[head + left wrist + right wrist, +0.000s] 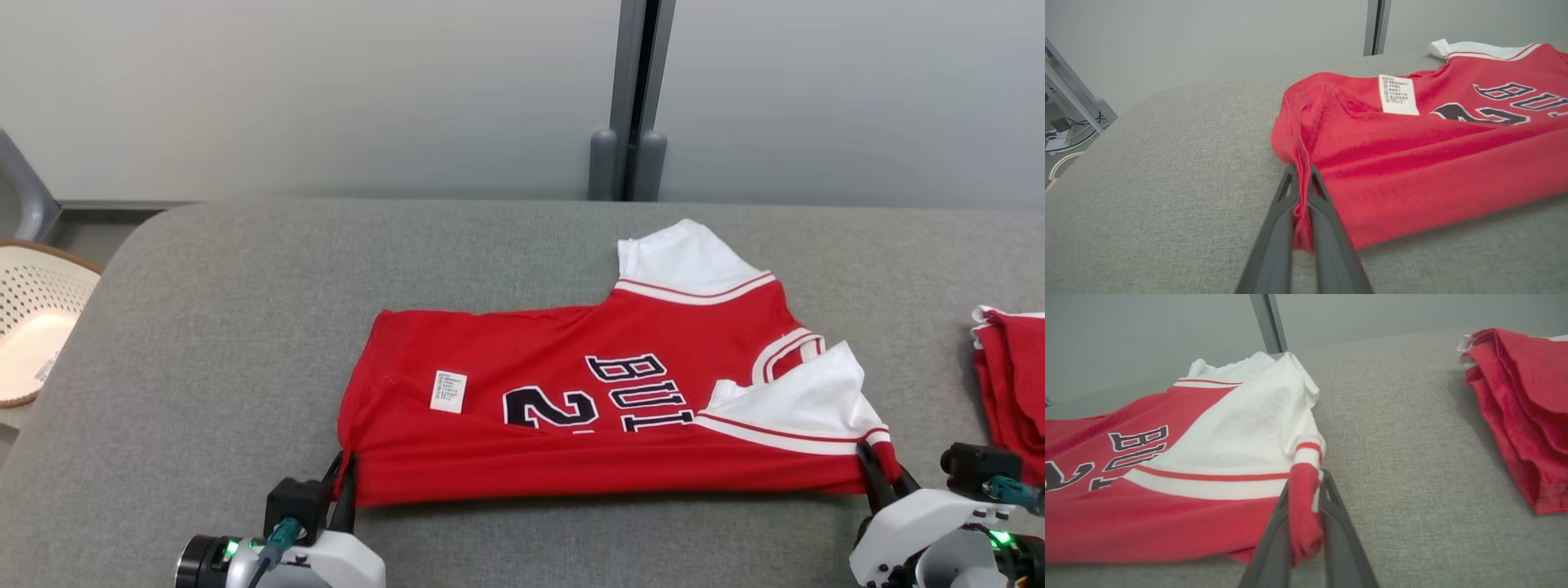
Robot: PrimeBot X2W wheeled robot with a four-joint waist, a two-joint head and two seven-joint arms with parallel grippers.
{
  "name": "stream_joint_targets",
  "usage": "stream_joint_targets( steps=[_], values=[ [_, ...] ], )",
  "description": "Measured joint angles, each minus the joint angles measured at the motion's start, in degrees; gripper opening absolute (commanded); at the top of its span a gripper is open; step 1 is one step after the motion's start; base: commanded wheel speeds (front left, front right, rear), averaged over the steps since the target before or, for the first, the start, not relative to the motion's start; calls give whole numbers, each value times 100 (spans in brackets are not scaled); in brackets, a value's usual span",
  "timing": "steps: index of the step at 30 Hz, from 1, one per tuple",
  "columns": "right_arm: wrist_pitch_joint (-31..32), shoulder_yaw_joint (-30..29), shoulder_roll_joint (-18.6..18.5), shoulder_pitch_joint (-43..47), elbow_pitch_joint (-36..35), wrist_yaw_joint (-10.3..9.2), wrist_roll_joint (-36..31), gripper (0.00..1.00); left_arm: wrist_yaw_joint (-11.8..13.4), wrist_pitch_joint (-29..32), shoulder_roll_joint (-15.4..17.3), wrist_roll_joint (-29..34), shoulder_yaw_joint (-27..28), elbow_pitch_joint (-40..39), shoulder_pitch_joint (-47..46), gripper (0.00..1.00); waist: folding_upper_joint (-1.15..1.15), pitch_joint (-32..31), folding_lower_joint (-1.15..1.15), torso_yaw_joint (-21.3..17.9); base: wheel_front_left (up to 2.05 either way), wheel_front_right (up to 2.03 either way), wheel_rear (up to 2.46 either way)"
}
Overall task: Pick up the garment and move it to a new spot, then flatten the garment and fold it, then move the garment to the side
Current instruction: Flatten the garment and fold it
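Observation:
The garment (604,416) is a red jersey with white sleeves, dark lettering and a small white label, lying partly folded across the grey table (245,327). My left gripper (344,478) is shut on the jersey's near left corner; in the left wrist view the red hem (1302,192) is pinched between the two dark fingers (1280,220). My right gripper (886,482) is shut on the near right corner, where a red and white cuff (1304,506) bunches between its fingers (1337,522).
A second red folded cloth pile (1012,384) lies at the table's right edge, also in the right wrist view (1523,408). A pale perforated basket (37,322) stands off the table's left end. A grey wall with a dark post (633,98) lies behind.

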Motion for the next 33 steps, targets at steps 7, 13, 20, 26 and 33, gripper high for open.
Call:
stream_joint_targets(
  steps=[7,13,20,26,33],
  values=[
    [747,367,-389,632,-1014,0,583,0,-60,0,90,-37,-21,-34,358,0,0,-208,0,-95,0,0,0],
    [1365,279,-672,1307,-2029,1,756,0,-76,62,225,-75,-63,-250,771,0,0,-266,0,-216,0,0,0],
    [1766,-156,-519,1929,-2725,1,644,91,-81,343,253,-91,-186,-535,1100,84,0,-299,0,-297,0,0,0],
    [1365,-464,-180,1866,-3031,-7,145,100,109,270,225,-155,-122,-815,1139,100,0,-293,0,-349,0,0,0],
    [203,-241,-178,1481,-3568,-7,-408,100,290,19,254,-192,313,-1929,923,100,0,-198,0,-320,0,0,0]
  ],
)
